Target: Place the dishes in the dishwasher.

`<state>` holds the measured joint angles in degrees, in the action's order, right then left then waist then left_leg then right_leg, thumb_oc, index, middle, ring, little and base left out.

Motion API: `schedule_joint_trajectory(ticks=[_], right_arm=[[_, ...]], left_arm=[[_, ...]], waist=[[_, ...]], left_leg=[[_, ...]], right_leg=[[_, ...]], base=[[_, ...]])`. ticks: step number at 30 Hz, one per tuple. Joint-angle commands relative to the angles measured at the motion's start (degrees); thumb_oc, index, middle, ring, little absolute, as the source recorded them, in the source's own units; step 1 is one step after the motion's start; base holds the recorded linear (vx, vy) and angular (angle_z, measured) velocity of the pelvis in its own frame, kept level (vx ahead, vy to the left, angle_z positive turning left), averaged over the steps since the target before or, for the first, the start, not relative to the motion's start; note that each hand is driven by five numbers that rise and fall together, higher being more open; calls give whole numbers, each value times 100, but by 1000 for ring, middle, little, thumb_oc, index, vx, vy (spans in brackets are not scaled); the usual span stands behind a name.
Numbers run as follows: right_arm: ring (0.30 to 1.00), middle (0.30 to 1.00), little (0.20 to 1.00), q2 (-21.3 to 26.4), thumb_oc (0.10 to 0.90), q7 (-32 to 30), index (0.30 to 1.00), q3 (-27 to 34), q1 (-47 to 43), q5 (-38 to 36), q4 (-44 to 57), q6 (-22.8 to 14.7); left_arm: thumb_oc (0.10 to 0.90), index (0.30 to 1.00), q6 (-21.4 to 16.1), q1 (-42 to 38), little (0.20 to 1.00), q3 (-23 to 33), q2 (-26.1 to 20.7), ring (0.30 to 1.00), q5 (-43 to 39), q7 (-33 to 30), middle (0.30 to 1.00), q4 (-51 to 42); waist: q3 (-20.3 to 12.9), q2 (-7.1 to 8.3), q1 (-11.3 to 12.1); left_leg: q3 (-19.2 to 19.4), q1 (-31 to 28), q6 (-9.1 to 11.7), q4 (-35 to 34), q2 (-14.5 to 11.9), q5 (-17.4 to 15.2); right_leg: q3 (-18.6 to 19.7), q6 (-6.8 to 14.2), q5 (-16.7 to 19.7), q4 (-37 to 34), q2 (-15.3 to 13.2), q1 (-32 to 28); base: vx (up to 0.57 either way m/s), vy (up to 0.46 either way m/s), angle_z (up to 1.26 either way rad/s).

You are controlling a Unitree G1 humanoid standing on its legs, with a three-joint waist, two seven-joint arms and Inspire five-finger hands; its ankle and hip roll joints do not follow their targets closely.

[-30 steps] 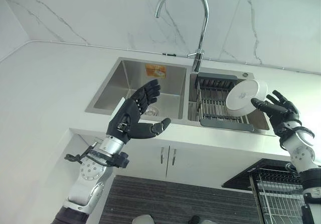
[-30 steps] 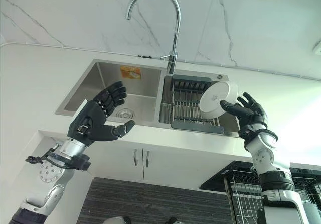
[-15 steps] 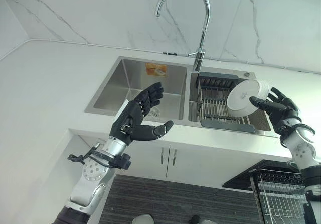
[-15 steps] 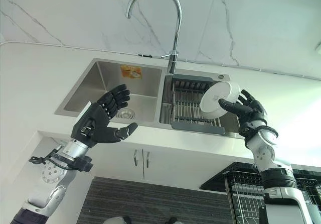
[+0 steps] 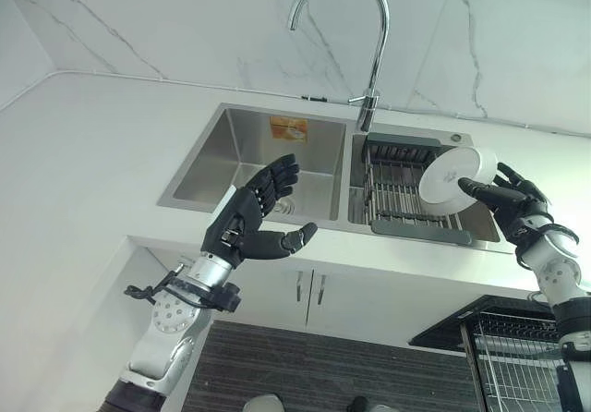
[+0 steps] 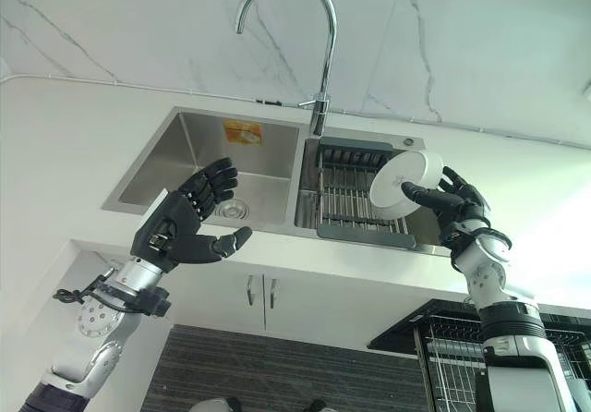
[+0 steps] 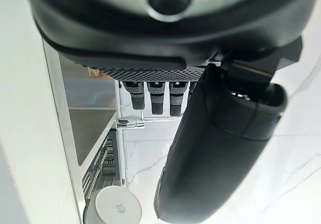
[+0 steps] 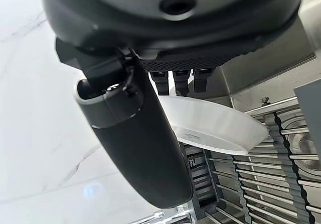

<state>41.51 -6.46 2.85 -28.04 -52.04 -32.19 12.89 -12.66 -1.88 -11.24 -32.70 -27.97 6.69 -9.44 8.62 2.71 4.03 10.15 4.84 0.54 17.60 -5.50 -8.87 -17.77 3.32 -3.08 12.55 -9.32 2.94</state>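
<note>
Over the drying rack (image 5: 399, 190) in the right-hand basin of the steel sink (image 5: 242, 153), the right hand (image 5: 513, 203) is open around a white plate (image 5: 454, 179) on edge, thumb across its underside and fingers curled behind the rim. The left hand (image 5: 246, 222) hovers in front of the left basin with fingers spread and holding nothing, beneath the tall chrome tap (image 5: 358, 35).

The right robot hand (image 8: 150, 108) is open around a white dish (image 8: 215, 126): its thick thumb lies across the dish's near face and its fingers (image 8: 181, 79) reach behind the far rim. The dish (seen from its underside) is tilted above a metal drying rack (image 8: 261, 184) whose bars run below it. White marbled wall (image 8: 35, 108) lies beside the thumb.
</note>
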Motion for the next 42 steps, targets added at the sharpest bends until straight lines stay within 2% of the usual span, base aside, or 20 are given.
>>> schedule_joint_trajectory(ticks=[1,32,42], right_arm=[[900,900,900,671,800,129,900,-39,-879,-287,62,-466],[900,900,900,693,800,187,900,-145,-1259,-680,-478,-397],[900,900,900,739,800,350,900,-214,-1478,-919,-999,-298]], left_arm=[[800,900,-649,-434,900,-38,-188,900,-196,-84,900,-593],[800,900,-560,-485,900,-82,-261,900,-242,-149,900,-569],[800,900,-560,-470,900,-76,-338,900,-261,-204,900,-538]], waist=[[-367,74,157],[-386,41,222],[-406,27,311]], left_leg=[[-114,-336,243,-41,-113,-695],[-112,-348,293,-41,-169,-652],[-174,-323,332,-41,-192,-607]], right_leg=[[-34,379,-769,464,-130,-93],[-114,358,-801,464,-148,-164],[-190,331,-846,464,-150,-212]], base=[[0,0,0],[0,0,0],[4,-14,6]])
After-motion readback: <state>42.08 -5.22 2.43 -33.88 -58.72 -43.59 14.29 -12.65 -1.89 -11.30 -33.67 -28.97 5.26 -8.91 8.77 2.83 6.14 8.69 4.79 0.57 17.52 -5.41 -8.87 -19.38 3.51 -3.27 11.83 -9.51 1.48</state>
